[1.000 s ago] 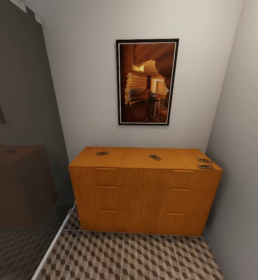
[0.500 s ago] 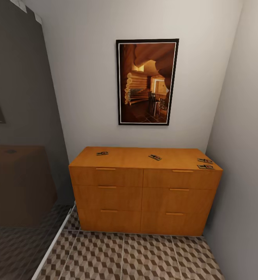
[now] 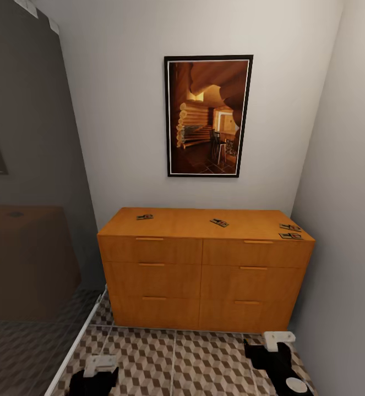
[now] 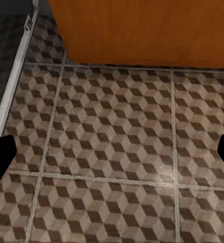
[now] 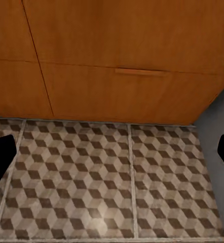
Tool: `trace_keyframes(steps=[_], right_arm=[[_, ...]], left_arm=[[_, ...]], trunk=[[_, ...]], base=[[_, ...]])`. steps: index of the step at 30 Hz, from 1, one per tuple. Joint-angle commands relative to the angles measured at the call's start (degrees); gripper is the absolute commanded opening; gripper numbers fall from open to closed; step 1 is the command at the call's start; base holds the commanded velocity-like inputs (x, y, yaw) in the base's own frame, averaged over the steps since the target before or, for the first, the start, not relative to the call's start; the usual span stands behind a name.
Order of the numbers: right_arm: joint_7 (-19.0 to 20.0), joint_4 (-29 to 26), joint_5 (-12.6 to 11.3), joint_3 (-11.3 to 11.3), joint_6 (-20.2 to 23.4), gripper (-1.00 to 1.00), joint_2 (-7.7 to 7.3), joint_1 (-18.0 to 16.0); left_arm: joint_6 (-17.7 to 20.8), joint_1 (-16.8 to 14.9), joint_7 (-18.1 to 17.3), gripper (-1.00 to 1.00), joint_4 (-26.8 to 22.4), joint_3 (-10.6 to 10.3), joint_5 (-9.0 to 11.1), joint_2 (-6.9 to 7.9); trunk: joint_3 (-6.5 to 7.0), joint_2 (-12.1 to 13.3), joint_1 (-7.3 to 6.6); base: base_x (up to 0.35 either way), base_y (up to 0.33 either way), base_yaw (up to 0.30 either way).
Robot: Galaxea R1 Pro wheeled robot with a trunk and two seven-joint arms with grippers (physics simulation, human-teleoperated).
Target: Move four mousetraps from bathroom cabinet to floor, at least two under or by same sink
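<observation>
The orange-brown cabinet (image 3: 204, 264) stands against the far wall with its drawers closed. Several mousetraps lie on its top: one near the left end (image 3: 145, 216), one in the middle (image 3: 219, 223), and two close together at the right end (image 3: 290, 236). The cube-patterned bathroom floor (image 3: 204, 363) stretches in front of it. My left gripper (image 3: 100, 366) and right gripper (image 3: 277, 341) hang low over the floor, well short of the cabinet. In the wrist views the left gripper (image 4: 112, 157) and right gripper (image 5: 112, 157) are open and hold nothing. The bathroom sink is out of view.
A dark glass partition (image 3: 33, 220) with a pale floor rail (image 3: 75, 346) closes off the left side. The right wall (image 3: 342, 220) runs close to the cabinet's right end. A framed picture (image 3: 208, 115) hangs above the cabinet.
Both grippers have come up into the bottom of the head view, where neither showed before. The cabinet, the mousetraps and the camera have not moved.
</observation>
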Motion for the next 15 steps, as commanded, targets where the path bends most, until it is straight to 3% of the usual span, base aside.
trace_keyframes(steps=[1, 4, 8, 13, 15], right_arm=[[-0.1, -2.6, 0.5, 0.0, 2.0, 1.0, 0.01, 0.0], [-0.1, -9.6, 0.7, 0.0, 6.5, 1.0, 0.08, -0.6], [-0.2, -13.3, 0.8, 0.0, 8.9, 1.0, 0.23, -2.7], [0.0, -14.5, 0.7, 0.1, 9.8, 1.0, 0.27, -4.0], [0.3, -14.4, 0.6, 0.1, 9.8, 1.0, 0.25, -4.2]], left_arm=[[0.7, 0.0, 0.2, 1.0, -0.9, 0.0, 0.0, 0.04], [1.7, -0.1, 0.2, 1.0, -2.5, 0.0, 0.0, 0.4], [2.0, -0.1, 0.1, 1.0, -1.5, -0.1, 0.1, 0.79], [1.0, -0.1, -0.1, 1.0, 4.2, -0.2, 0.0, 1.64], [-2.0, -0.1, -0.2, 1.0, 7.8, -0.3, 0.0, 2.53]], trunk=[[-0.07, 0.0, 0.0], [-0.07, 0.0, 0.0], [-0.07, 0.0, 0.0], [-0.07, 0.0, 0.0], [-0.07, 0.0, 0.0]], base=[[0.0, 0.0, 0.0], [0.0, 0.0, 0.0], [0.0, 0.0, 0.0], [0.0, 0.0, 0.0], [0.0, 0.0, 0.0]])
